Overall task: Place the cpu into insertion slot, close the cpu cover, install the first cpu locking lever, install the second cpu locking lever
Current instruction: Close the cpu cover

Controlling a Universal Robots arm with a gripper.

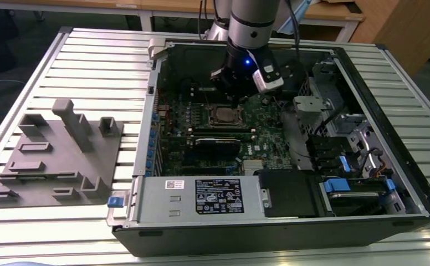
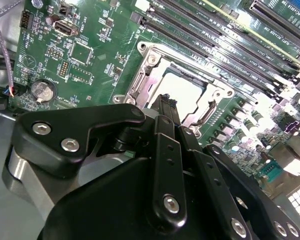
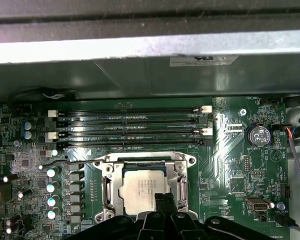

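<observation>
**Chip seated, frame down, jaws over socket**

In the exterior view the arm [image 1: 248, 33] is seen reaching down into the open computer case [image 1: 274, 235], which lies on the slatted tabletop [image 1: 89, 50]. The jaws are held just above the socket area of the green board [image 1: 267, 138].

In both wrist views the jaws are seen pressed together, with nothing gripped. The fingertips [image 3: 160, 200] are placed over one edge of the cpu [image 3: 140, 187].

The cpu is seated flat in the insertion slot [image 3: 140, 165], silver top up. The cpu cover [image 3: 109, 175] is laid down around it, and the chip shows through the cutout.

A wire lever [image 3: 65, 163] is seen running out from one corner of the cover toward a row of capacitors [image 3: 51, 187]. Long memory slots [image 3: 130, 127] lie just beside the socket.

A grey moulded fixture [image 1: 52, 155] rests on the tabletop at the exterior view's left, well apart from the board.
</observation>
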